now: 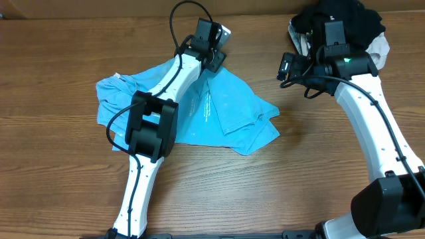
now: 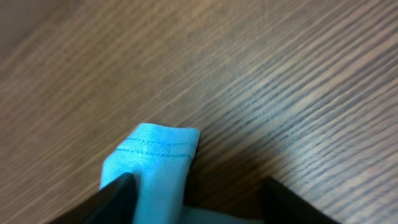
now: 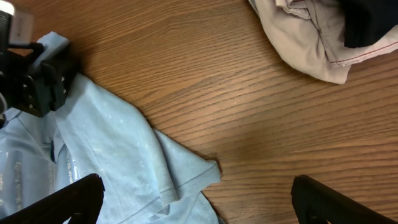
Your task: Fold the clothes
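While the left pincer point(image 2: 199, 182) sits low at the far edge of the sky-blue T-shirt point(image 1: 232, 116), its fingers stand apart: released, nothing pinched between them. In the left wrist view a doubled-over hem of the shirt, stitch line showing, lies against one finger; the other finger is clear of cloth. Bare wood of the counter point(image 1: 60, 179) shows ahead of the pincer.

From overhead, the T-shirt lies crumpled and partly doubled over on the counter. It spreads back from the left pincer's tips and under the left arm, toward the robot's base. One bunched lobe sits on the arm's outer side. A wider flap with layered edges lies on the side nearer the right arm. Faint white print shows on the cloth close beside the left arm.

The right pincer point(image 3: 196, 186) is spread wide and empty, hanging above bare wood. In its wrist view a corner of the T-shirt lies beneath and beside one finger. The other finger is over wood only. The left pincer shows off to that same cloth side.

Ahead of the right pincer, apart from the shirt, a beige garment point(image 3: 298, 37) with a red-stitched hem lies heaped. A black garment point(image 3: 367, 22) lies on top of it.
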`<state>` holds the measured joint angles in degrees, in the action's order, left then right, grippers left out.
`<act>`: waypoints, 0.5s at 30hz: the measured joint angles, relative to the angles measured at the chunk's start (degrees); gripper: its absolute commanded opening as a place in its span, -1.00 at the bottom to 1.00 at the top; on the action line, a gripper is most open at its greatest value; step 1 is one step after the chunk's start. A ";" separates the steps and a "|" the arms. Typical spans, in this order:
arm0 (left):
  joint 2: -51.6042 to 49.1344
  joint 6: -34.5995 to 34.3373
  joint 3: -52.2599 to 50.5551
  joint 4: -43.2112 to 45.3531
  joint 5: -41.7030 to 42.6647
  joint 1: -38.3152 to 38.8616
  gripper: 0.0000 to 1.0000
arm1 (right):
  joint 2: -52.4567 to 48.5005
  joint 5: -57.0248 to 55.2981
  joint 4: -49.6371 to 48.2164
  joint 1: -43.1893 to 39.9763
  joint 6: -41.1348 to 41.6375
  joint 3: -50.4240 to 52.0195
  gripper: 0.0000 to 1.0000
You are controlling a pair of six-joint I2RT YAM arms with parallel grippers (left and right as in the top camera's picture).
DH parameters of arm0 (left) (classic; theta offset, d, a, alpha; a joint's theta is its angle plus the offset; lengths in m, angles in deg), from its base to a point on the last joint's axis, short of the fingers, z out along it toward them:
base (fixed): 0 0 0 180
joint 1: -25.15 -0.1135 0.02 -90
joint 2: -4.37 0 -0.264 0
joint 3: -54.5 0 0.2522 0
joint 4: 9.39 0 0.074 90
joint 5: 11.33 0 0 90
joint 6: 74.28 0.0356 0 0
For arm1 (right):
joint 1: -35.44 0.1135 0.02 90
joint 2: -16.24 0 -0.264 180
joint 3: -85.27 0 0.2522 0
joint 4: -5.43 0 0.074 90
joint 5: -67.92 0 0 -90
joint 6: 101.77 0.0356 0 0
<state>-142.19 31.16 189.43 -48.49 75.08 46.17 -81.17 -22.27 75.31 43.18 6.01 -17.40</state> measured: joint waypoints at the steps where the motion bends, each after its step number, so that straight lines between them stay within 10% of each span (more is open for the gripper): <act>1: -0.04 0.04 0.00 0.31 -0.04 0.00 0.11 | 0.00 -0.04 -0.04 0.00 -0.02 0.00 1.00; 15: -0.66 -0.42 0.00 3.54 -1.57 -0.11 -0.63 | 0.00 -0.04 -0.13 0.00 -0.02 0.00 1.00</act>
<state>-142.84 30.74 189.43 -44.95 73.50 46.06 -81.17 -22.31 75.18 43.18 5.99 -17.40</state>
